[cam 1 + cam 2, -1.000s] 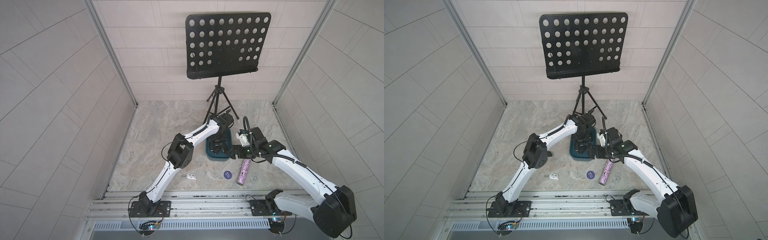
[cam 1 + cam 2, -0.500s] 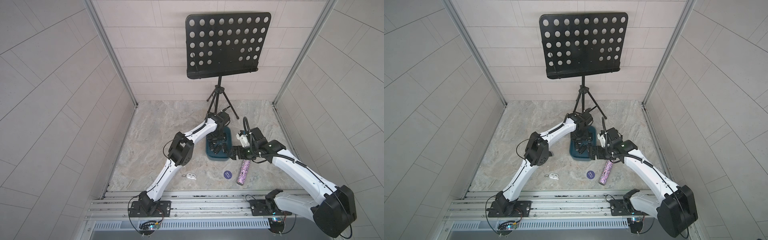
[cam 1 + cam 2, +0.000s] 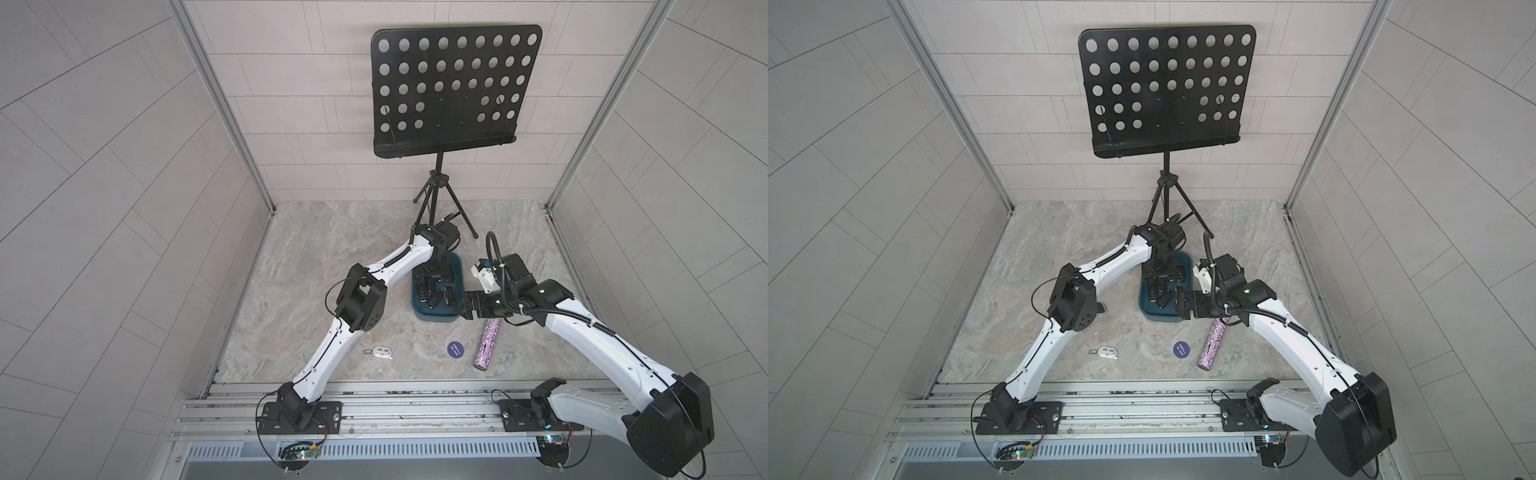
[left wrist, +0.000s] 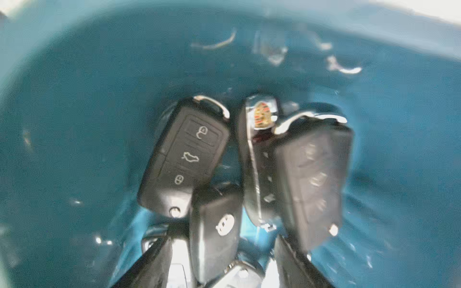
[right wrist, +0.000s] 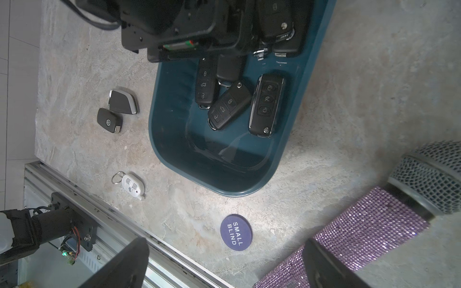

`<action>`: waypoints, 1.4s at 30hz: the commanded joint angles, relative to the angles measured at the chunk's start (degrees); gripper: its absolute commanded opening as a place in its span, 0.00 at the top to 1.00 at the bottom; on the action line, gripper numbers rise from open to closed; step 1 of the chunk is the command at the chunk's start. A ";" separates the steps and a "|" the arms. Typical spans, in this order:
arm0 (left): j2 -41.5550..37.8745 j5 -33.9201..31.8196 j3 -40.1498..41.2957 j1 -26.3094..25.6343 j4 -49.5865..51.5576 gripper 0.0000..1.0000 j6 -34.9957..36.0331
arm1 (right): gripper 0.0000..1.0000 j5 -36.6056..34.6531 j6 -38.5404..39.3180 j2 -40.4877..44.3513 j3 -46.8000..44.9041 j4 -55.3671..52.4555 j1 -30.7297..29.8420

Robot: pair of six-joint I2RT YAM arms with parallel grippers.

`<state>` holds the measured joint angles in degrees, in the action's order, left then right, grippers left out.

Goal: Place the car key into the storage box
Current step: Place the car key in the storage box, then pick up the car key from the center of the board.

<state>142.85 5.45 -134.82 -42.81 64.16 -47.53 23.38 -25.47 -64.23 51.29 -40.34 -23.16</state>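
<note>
The car key [image 4: 215, 224], a black fob with its white badge facing up, lies inside the storage box [image 4: 74, 124]. It rests partly over other fobs, between the fingers [image 4: 149, 266] of the left claw [image 4: 222, 238]. Those fingers stand apart with a gap on each side of the key, so nothing is clamped. Its long axis runs in line with the fingers and roughly parallel to the neighbouring fobs. The end nearest the wrist is hidden, so which end bears the blade cannot be told.

The step in hand looks like the grasp. It would go best by closing on the key and then lifting straight up, so that no finger drags the key or its neighbours toward the low wall. The right claw [image 5: 225, 240] hovers spread wide and empty at the box's side, above the table [image 5: 349, 74].
</note>
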 commanded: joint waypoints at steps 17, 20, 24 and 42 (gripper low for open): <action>-43.65 -2.88 45.98 5.24 -16.79 0.08 -3.47 | 0.00 -9.46 5.72 1.83 -1.09 3.97 -15.98; -49.81 -2.29 53.29 7.28 -18.45 0.06 -4.77 | 0.00 -11.59 8.48 -0.69 -0.47 6.01 -21.19; -57.74 -3.11 61.33 11.02 -18.54 0.03 -6.68 | 0.00 -12.60 14.46 -4.88 0.42 9.49 -27.77; -81.62 4.47 87.93 32.82 -17.84 0.00 -7.51 | 0.01 -17.09 27.71 -32.67 17.65 8.61 -41.73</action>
<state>63.18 6.26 -49.36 -11.84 45.67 -54.57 7.84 -1.39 -94.63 66.78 -30.26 -63.75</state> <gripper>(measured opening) 0.998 0.992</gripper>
